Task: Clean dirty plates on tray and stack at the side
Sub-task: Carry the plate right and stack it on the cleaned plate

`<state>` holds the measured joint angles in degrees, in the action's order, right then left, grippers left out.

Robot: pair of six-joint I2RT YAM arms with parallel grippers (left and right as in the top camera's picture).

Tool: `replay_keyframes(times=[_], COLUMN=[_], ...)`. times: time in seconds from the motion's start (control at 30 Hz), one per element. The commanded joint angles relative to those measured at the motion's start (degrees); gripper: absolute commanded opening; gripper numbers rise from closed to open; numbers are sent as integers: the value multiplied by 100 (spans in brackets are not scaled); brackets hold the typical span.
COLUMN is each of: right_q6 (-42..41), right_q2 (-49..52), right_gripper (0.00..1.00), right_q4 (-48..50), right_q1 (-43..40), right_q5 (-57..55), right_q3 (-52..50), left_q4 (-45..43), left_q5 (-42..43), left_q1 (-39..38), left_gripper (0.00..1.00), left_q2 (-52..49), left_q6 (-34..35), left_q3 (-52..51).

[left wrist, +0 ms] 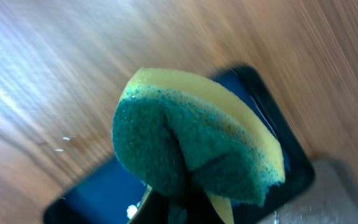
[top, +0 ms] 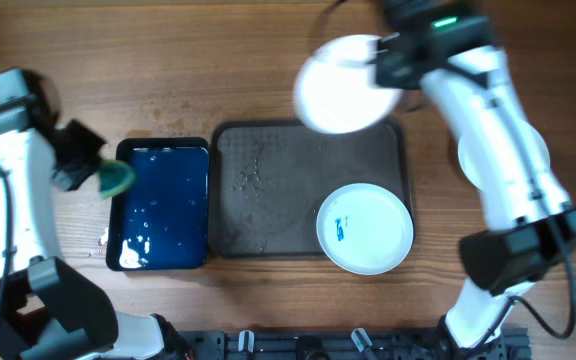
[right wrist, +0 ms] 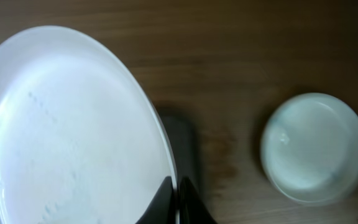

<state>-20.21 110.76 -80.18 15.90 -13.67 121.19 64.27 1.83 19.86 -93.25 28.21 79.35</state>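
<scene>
Over the tray's [top: 268, 215] far edge, the right gripper [right wrist: 178, 198] clamps a plate [right wrist: 67, 124] by its rim; the left gripper [left wrist: 178, 204] pinches a sponge [left wrist: 185, 140].

The held plate [top: 340, 85] looks motion-blurred from overhead.

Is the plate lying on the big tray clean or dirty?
Dirty: the plate on the tray shows a blue smear on its left side.

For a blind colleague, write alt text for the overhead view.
The right claw holds a white plate over the tray's far edge; a smeared plate lies on the tray. The left claw holds a sponge by a blue tray.
</scene>
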Motion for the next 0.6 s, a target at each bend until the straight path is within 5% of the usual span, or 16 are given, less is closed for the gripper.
replay_keyframes(times=[0.0,0.3,0.57], right_q6=[-9,24,-168], right_q2=[-101,-101,-105], right_gripper=[4,4,4], right_q4=[-352,-610,146], right_q1=[-1099,-3781,-5123], right_q5=[608,866,1272], right_q3=[-28,-1040,-2350], left_q4=[-9,-138,-295], left_q5=[-208,-774,-769], left_q1=[-835,-2304,-2500], left_gripper=[4,4,4], left_q2=[90,46,46], left_q6=[70,55,55], left_q3=[103,103,103])
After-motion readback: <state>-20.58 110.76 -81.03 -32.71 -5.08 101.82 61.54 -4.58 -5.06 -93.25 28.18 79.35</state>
